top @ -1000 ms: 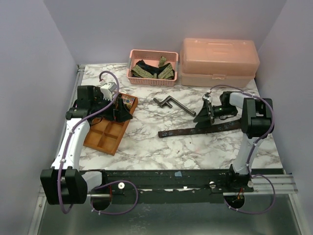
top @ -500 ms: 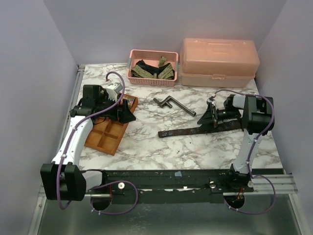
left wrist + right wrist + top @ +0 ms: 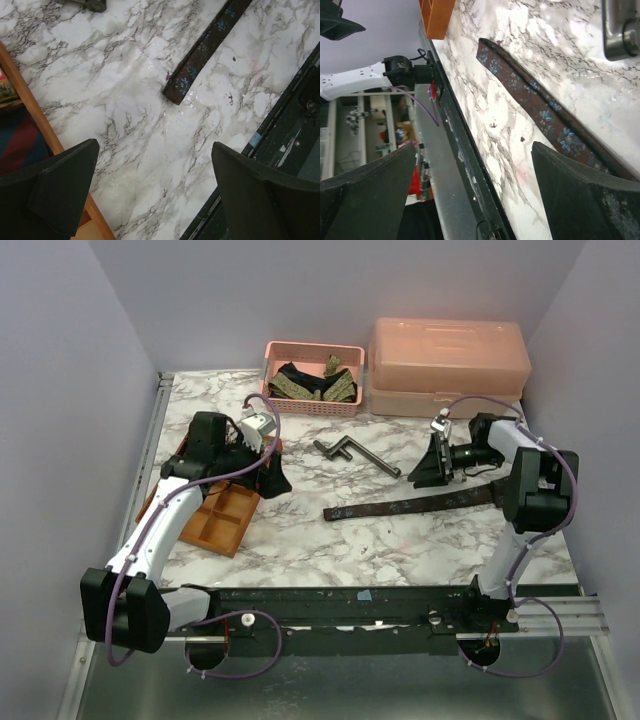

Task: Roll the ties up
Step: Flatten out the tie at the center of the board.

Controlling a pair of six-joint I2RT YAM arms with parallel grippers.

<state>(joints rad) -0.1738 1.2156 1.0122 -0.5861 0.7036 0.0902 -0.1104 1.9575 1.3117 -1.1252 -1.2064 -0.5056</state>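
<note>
Both sets of jaws are wide apart right now and there's nothing between either pair.

The brown tie (image 3: pixel 415 505) with little blue flowers lies flat as one long strip on the marble tabletop (image 3: pixel 300 540). It's a bit right of centre, with its narrow end pointing toward the middle and the other end running under the right arm (image 3: pixel 525 490). The right jaws hang just behind the right half of it, not touching. In the right wrist view the tie (image 3: pixel 535 95) cuts diagonally beyond the right-hand finger. The end of the metal crank bar (image 3: pixel 620 30) peeks in at the top corner.

The left jaws sit at the right edge of the wooden tray (image 3: pixel 215 520), over bare tabletop. From the left wrist I see the tie's narrow tip (image 3: pixel 200 55) up ahead, well apart from the fingers, and the tray's rim (image 3: pixel 35 112) at left. There's some blue and red striped fabric (image 3: pixel 20 140) in one compartment, but I can't tell what it is.

At the back, more ties (image 3: pixel 318 385), olive-gold and black, are bunched in the pink basket (image 3: pixel 310 408). A closed pink box (image 3: pixel 447 365) sits right beside it. In the top view the crank bar (image 3: pixel 355 455) lies between the basket and the flat tie.
</note>
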